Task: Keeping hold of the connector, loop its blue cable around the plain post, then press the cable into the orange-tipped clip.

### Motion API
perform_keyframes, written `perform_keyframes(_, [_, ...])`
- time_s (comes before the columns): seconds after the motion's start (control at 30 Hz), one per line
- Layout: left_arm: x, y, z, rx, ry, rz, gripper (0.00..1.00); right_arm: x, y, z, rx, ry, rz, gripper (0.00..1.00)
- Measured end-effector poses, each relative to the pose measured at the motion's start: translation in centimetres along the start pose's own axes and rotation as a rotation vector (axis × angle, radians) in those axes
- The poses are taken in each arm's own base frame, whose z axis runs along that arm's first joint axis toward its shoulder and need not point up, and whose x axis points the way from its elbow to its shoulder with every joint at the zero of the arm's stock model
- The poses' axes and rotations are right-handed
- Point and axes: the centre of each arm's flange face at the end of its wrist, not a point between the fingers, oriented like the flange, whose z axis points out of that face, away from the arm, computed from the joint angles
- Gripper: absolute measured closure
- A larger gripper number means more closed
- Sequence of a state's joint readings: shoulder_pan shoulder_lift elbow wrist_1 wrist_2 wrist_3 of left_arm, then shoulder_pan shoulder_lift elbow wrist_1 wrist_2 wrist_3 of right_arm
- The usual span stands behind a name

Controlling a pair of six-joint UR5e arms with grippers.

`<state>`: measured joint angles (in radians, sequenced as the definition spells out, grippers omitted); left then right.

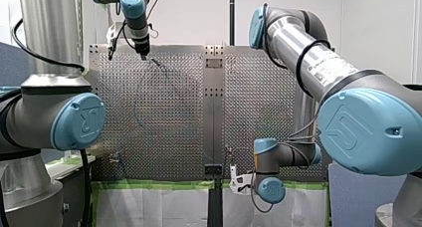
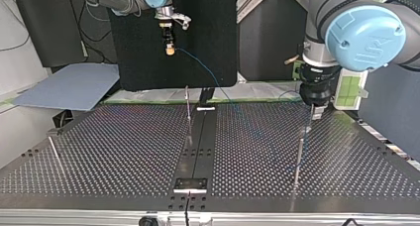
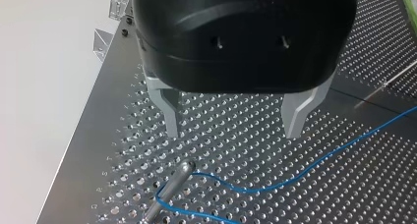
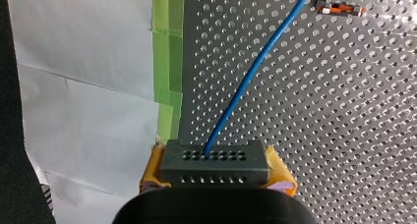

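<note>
Pinching the connector [image 4: 215,160], my right end effector [image 4: 217,172] could tug the cable [image 4: 251,71] off the post [image 3: 172,184]. My left end effector [image 3: 232,131], spread, pins nothing

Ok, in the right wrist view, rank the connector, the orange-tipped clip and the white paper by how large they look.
1. white paper, largest by far.
2. connector, second, though its nearness to the camera inflates it.
3. orange-tipped clip, smallest, and well ahead of the connector.

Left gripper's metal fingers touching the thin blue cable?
Apart. Left wrist view: left gripper open, blue cable runs clear of both fingertips.
</note>
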<state>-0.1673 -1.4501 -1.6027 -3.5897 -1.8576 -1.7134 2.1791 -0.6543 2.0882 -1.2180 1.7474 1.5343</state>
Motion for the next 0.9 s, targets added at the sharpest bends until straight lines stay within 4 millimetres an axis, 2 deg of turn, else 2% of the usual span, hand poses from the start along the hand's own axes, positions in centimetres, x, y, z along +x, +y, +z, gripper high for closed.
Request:
perform_keyframes(0.3, [0.1, -0.5, -0.3, 0.013, -0.002, 0.020, 0.00, 0.0, 0.0, 0.0, 0.000, 0.000, 0.001, 1.00])
perform_keyframes(0.73, [0.2, -2.2, -0.7, 0.080, -0.035, 0.115, 0.00, 0.0, 0.0, 0.0, 0.001, 0.003, 0.002, 1.00])
perform_keyframes(0.9, [1.5, -2.9, -0.3, 0.107, -0.038, 0.147, 0.00, 0.0, 0.0, 0.0, 0.001, 0.002, 0.002, 1.00])
